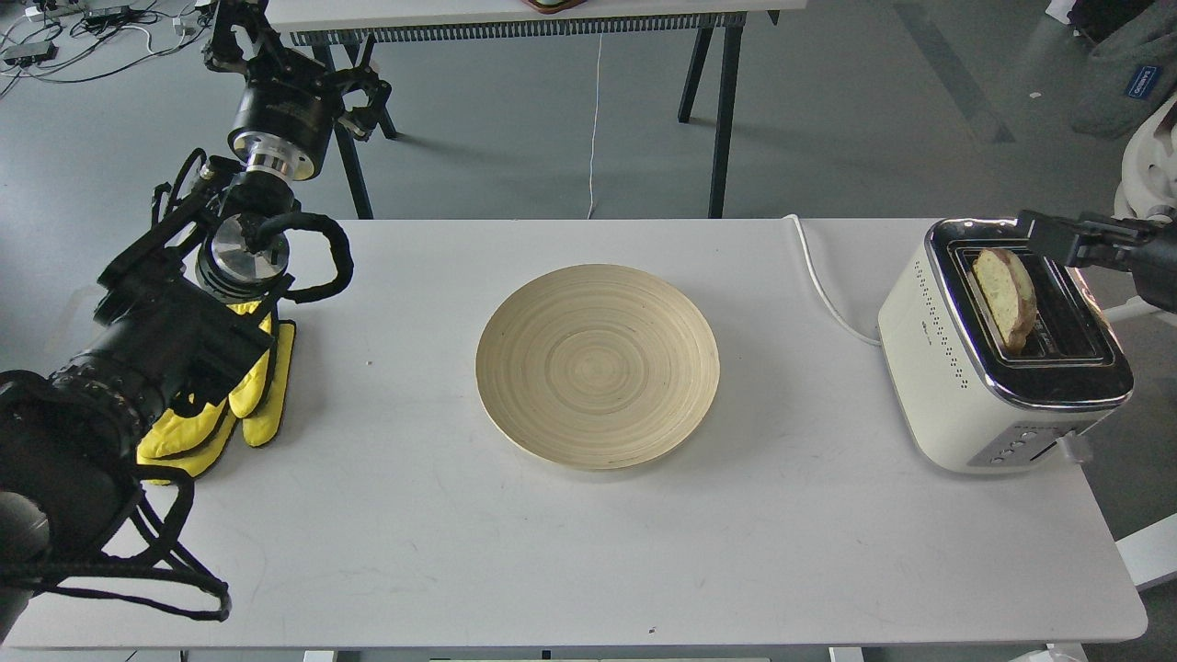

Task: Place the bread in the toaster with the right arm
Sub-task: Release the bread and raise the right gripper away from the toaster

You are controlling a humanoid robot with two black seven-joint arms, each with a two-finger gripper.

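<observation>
The bread [1004, 294] stands on edge in the left slot of the cream-white toaster [956, 368] at the table's right end, its crusted top sticking out above the chrome top. My right gripper [1034, 235] comes in from the right edge and hovers just above the toaster's far end, apart from the bread and holding nothing. Its fingers look dark and wide apart. My left gripper [292, 69] is raised beyond the table's far left corner, dark and hard to read, with nothing seen in it.
A round bamboo plate [598, 366] lies mid-table. Yellow gloves [248, 395] lie at the left under my left arm. The toaster's white cord [823, 285] runs off the far edge. Another table's legs [722, 110] stand behind.
</observation>
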